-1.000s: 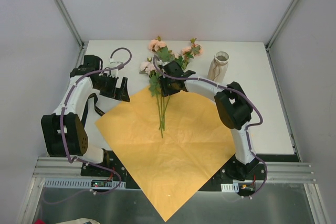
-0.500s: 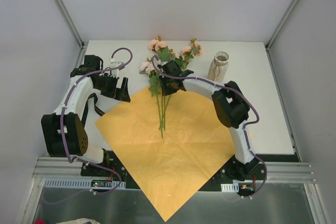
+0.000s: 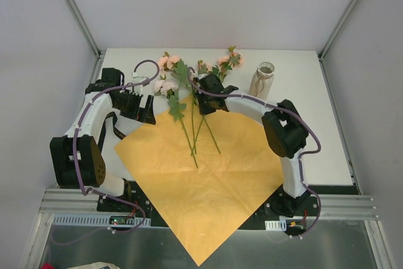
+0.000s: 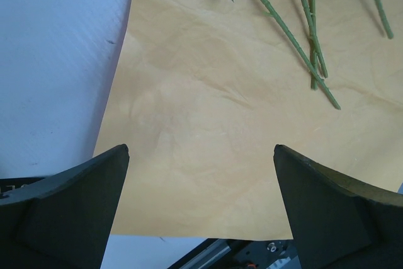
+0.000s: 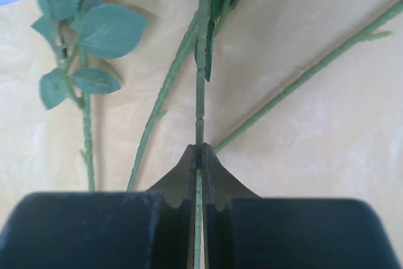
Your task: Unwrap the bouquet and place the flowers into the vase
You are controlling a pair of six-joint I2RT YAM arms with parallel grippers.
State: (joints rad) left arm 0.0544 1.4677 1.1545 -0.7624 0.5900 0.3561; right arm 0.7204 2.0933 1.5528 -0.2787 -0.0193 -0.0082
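right gripper (image 5: 199, 155) is clamped on one stem (image 5: 201, 92), probably to lift it alone. the other flowers (image 3: 177, 108) lie fanned across the paper (image 3: 208, 187), vase (image 3: 264, 79) to their right. left gripper (image 4: 200, 150) hangs wide, idle.

A white table (image 3: 315, 130) stands between pale grey walls (image 3: 220, 4), with slanted aluminium posts (image 3: 75, 7) at the far corners. An orange paper sheet (image 3: 201, 200) lies flat on it like a diamond, softly creased. Its near corner reaches past the ribbed metal rail (image 3: 340, 209) at the table's front edge. A black strap (image 3: 115, 127) lies looped just beside the sheet's left corner.
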